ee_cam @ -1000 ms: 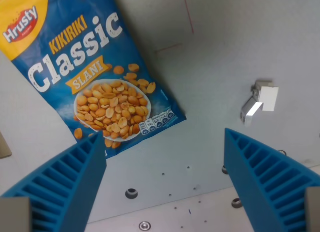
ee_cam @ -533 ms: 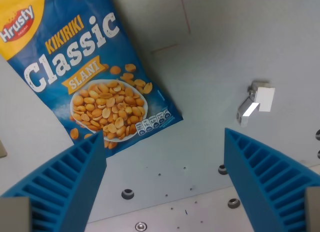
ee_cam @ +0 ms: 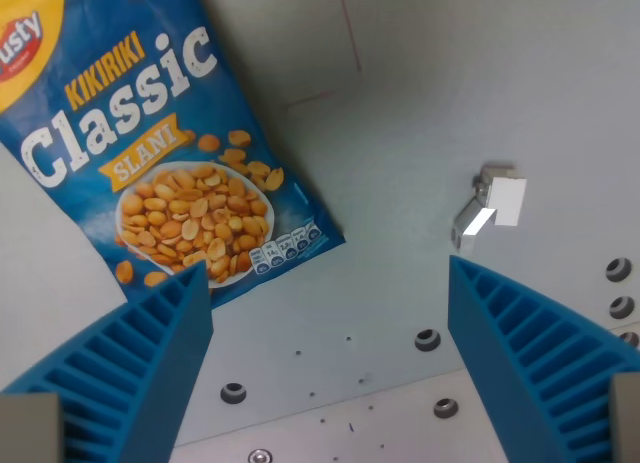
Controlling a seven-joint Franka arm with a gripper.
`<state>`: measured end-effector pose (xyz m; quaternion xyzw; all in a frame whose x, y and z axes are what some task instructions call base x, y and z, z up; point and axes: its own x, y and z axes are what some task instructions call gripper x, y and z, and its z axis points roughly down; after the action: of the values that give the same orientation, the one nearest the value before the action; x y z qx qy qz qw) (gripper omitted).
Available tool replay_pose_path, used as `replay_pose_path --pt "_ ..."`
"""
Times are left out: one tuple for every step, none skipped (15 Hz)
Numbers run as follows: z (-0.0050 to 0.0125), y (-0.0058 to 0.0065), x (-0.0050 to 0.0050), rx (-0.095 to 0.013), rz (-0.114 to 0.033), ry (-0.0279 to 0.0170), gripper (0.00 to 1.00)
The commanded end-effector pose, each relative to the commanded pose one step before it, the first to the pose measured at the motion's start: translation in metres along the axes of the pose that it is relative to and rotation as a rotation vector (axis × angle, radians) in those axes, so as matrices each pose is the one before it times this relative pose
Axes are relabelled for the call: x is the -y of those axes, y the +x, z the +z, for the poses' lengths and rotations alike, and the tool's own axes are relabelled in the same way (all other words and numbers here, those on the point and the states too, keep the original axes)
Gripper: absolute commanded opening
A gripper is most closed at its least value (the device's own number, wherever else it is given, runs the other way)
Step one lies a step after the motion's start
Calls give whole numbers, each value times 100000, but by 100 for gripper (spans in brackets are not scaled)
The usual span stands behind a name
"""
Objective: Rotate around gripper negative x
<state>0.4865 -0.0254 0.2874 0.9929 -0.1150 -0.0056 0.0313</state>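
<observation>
Blue ribbed fingers of the tool stand spread wide, gripping nothing, touching nothing.

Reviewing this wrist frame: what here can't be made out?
- Peanut bag: its top and left side are cut off by the frame edge, the logo only partly visible; its lower corner sits behind the blue finger on the wrist view's left.
- Nutrition icons on the bag: too small to read.
- Small white block: too small to identify.
- Gripper: only the finger inner faces show; jaws open, nothing between them.
</observation>
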Motion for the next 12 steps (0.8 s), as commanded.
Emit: replay_pose_path --pt "-410 3 337 317 1650 -19959 100" --pt "0 0 0 0 0 -1333 100" --pt "0 0 0 0 0 -1333 100" --pt "0 0 0 0 0 -1333 100" --pt "0 0 0 0 0 -1333 100" --pt "0 0 0 0 0 -1333 100" --pt "0 0 0 0 0 -1333 100" --pt "0 0 0 0 0 -1333 100" --pt "0 0 0 0 0 -1333 100" --pt "0 0 0 0 0 -1333 100" --pt "0 0 0 0 0 -1333 100" --pt "0 0 0 0 0 -1333 100"
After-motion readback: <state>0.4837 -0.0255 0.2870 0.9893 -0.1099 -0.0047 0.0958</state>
